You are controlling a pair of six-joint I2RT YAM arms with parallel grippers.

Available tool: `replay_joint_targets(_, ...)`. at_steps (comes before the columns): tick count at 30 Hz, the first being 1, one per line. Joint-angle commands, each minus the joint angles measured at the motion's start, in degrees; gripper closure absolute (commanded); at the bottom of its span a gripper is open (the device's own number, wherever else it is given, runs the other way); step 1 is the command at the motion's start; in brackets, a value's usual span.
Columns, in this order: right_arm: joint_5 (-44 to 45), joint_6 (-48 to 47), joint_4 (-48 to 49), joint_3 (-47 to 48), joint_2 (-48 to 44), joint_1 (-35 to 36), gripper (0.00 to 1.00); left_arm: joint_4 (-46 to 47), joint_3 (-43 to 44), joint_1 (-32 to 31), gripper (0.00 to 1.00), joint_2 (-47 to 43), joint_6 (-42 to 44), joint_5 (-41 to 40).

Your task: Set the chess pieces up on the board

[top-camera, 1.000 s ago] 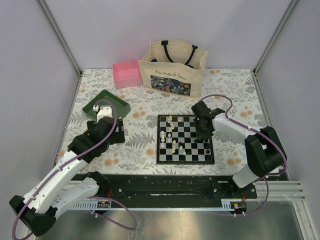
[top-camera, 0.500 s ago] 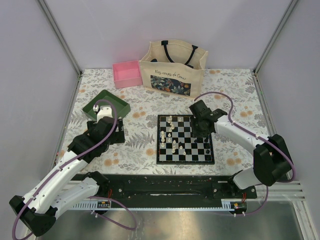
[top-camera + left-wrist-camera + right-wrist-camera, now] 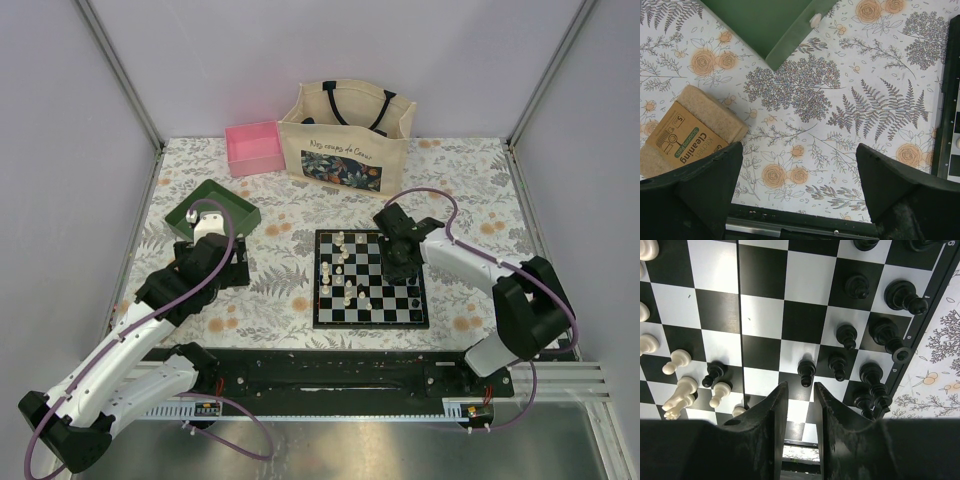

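Floral-patterned surface (image 3: 280,300) carries one board (image 3: 370,322), one green tray (image 3: 210,210), one pink box (image 3: 254,147), one tote bag (image 3: 345,140) and one sponge block (image 3: 690,125). All the chess pieces (image 3: 857,286) in view stand or lie on the board: the right wrist view shows at least ten black, crowded at one edge, and at least six cream opposite. The right gripper (image 3: 801,387) hovers over the board, fingers barely parted and empty, just behind one black pawn (image 3: 806,371). The left gripper (image 3: 799,150) gapes wide, empty, beside the sponge block.
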Motion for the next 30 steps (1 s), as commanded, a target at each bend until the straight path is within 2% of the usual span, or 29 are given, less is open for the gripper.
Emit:
replay_joint_targets(1,0.39,0.33,0.48,1.22,1.05,0.54,0.64,1.57,1.48,0.18,0.01,-0.39,0.7,0.72)
replay_joint_targets(7,0.31,0.24,0.66,1.31,2.36,0.54,0.67,1.49,1.48,0.18,0.01,-0.3,0.7,0.72)
replay_joint_targets(11,0.48,-0.02,0.66,1.31,2.28,0.63,0.75,1.49,1.48,0.18,0.01,-0.39,0.7,0.72)
replay_joint_targets(18,-0.39,-0.11,-0.31,-1.32,-1.32,0.72,0.82,1.49,1.48,0.18,0.01,-0.12,0.7,0.64)
replay_joint_targets(25,2.06,-0.11,-1.89,-5.81,-6.5,0.72,0.83,1.66,1.57,0.18,0.01,-0.21,0.7,0.72)
replay_joint_targets(30,2.59,-0.2,-1.37,-6.52,-6.6,0.72,0.82,1.57,1.57,0.18,0.01,-0.38,0.7,0.9)
